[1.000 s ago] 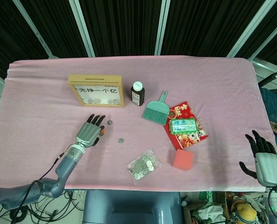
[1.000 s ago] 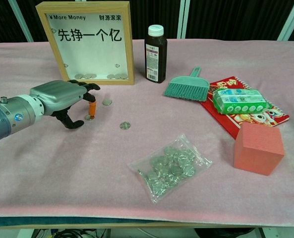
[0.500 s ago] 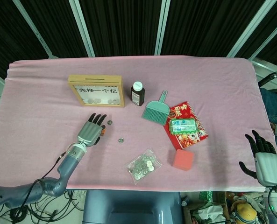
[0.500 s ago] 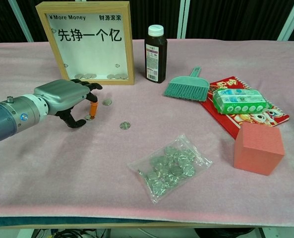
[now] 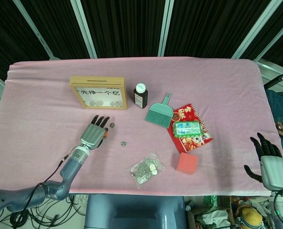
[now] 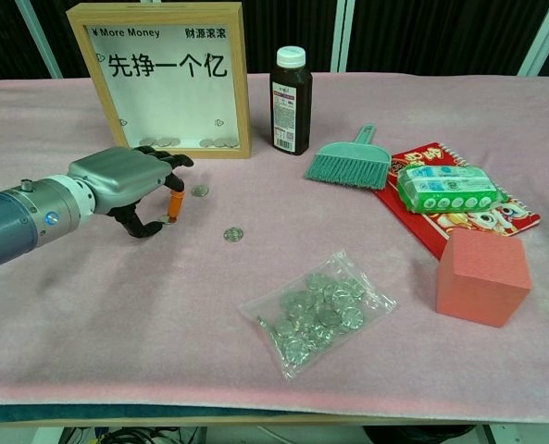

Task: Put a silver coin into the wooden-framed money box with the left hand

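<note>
The wooden-framed money box (image 6: 154, 11) (image 5: 97, 81) stands upright at the back left, with several coins behind its clear front. Three silver coins lie loose on the pink cloth in front of it: one (image 6: 200, 191) nearest the box, one (image 6: 233, 234) further right, and one (image 6: 166, 219) under my left hand (image 6: 126, 180) (image 5: 92, 135). That hand arches over this coin. An orange fingertip (image 6: 174, 205) and the thumb come down on either side of it, while the coin still lies flat. My right hand (image 5: 270, 164) hangs open off the table's front right corner.
A brown bottle (image 6: 291, 100) stands right of the box. A teal brush (image 6: 353, 162), a red packet (image 6: 464, 222) with a green pack (image 6: 445, 188) on it, a pink block (image 6: 482, 276) and a clear bag of coins (image 6: 320, 310) lie to the right.
My left hand has edged slightly forward, and its thumb has curled in closer to the orange fingertip at the coin. The right hand has not moved.
</note>
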Tool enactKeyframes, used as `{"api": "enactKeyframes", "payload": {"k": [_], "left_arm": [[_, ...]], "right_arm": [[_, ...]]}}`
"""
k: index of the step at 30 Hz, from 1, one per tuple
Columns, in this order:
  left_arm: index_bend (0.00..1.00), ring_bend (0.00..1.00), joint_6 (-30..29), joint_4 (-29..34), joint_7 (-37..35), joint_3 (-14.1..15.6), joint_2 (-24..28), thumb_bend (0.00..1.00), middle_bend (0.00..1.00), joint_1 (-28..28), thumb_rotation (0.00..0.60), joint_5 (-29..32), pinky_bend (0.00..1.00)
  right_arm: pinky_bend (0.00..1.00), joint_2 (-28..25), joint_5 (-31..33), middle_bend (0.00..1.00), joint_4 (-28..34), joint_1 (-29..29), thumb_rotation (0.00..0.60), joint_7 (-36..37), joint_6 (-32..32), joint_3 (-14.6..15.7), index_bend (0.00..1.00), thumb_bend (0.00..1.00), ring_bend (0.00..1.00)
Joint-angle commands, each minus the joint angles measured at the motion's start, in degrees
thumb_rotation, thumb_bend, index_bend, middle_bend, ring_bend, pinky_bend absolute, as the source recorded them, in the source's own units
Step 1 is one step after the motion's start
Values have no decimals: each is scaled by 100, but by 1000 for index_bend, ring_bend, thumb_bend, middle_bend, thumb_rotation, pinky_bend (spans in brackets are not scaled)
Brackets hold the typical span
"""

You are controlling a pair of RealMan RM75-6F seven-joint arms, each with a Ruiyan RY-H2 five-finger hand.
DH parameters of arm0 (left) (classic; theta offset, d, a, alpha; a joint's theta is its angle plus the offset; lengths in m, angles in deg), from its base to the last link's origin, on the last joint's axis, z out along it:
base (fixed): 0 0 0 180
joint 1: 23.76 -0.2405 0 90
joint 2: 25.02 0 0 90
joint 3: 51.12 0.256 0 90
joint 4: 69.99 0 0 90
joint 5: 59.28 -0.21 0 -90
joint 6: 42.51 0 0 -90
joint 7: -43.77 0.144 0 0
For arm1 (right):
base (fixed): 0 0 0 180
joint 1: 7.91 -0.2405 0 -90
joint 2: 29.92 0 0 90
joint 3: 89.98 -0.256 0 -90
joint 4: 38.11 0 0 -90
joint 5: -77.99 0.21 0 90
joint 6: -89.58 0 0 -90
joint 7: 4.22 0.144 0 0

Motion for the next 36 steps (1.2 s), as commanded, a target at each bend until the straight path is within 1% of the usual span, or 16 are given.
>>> {"api": "enactKeyframes", "payload": {"k": [1, 9, 14, 21, 36], "left_arm": [[483, 0, 6, -12, 26, -1, -7, 397, 14, 10, 600, 21, 0], [494, 0, 4, -27, 39, -6, -23, 397, 21, 27, 600, 41, 0], [487, 0, -42, -21, -18, -18, -23, 424, 21, 23, 600, -8, 0], [479, 0, -74, -30, -119, -44, -17, 424, 21, 30, 600, -86, 0], [396, 0, -207, -113, -261, -92, -20, 425, 13, 19, 600, -252, 0]], "right_arm": [[159, 1, 1, 0, -1, -2, 600, 6, 1, -2, 115, 174, 93], [159, 3, -5, 0, -3, -7, 600, 13, 5, -1, 115, 174, 93], [159, 4, -9, 0, -1, -10, 600, 27, 7, -1, 115, 174, 94], [159, 7, -12, 1, -4, -15, 600, 43, 14, 0, 115, 174, 94], [159, 11, 20, 11, 15, -19, 600, 20, 37, 1, 120, 174, 94]]}}
